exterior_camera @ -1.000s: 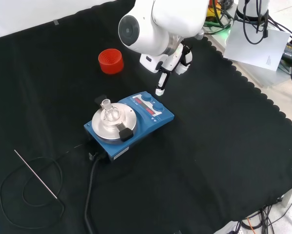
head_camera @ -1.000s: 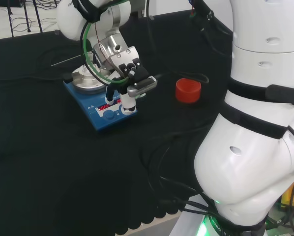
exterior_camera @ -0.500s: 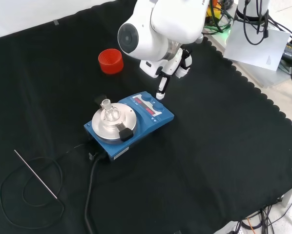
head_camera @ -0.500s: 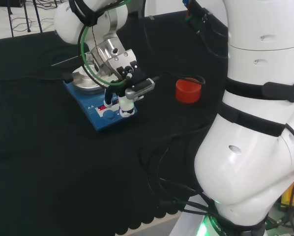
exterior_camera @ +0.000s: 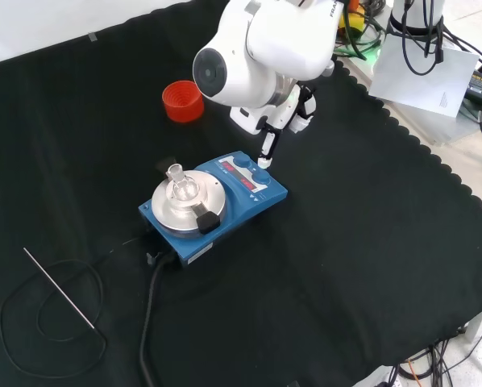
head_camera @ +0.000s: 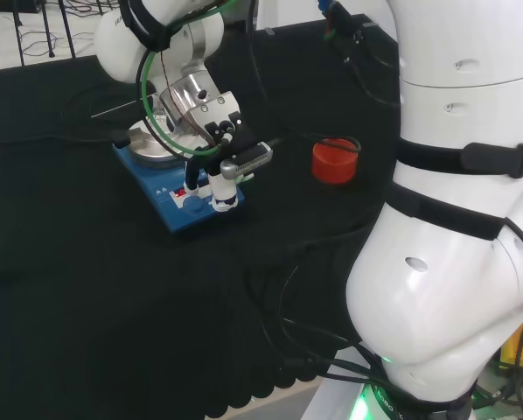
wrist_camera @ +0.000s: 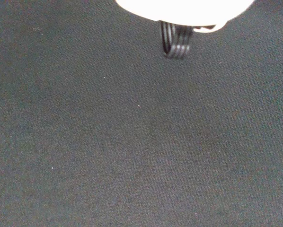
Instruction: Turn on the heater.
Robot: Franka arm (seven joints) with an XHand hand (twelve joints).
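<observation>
The heater (exterior_camera: 229,219) is a blue box with a round metal plate (exterior_camera: 170,211), a red display and blue knobs on its front panel (exterior_camera: 245,175). A small clear glass vessel (exterior_camera: 179,184) stands on the plate. In the head view the heater (head_camera: 170,213) lies at the left of the cloth. The hand (head_camera: 219,140) hangs over the panel end, with one straight white-tipped finger (exterior_camera: 266,148) pointing down at the panel's far edge by a knob. I cannot tell whether the tip touches. Nothing is held.
A red ribbed ring (exterior_camera: 182,101) stands behind the heater, to its right in the head view (head_camera: 334,160). A thin metal rod with a coiled wire (exterior_camera: 60,288) and the heater's black cable (exterior_camera: 148,322) lie in front. The wrist view looks onto black cloth.
The hand has come down and towards the heater, bringing its pointing fingertip a little lower over the panel's edge. The heater and the ring have stayed put.
</observation>
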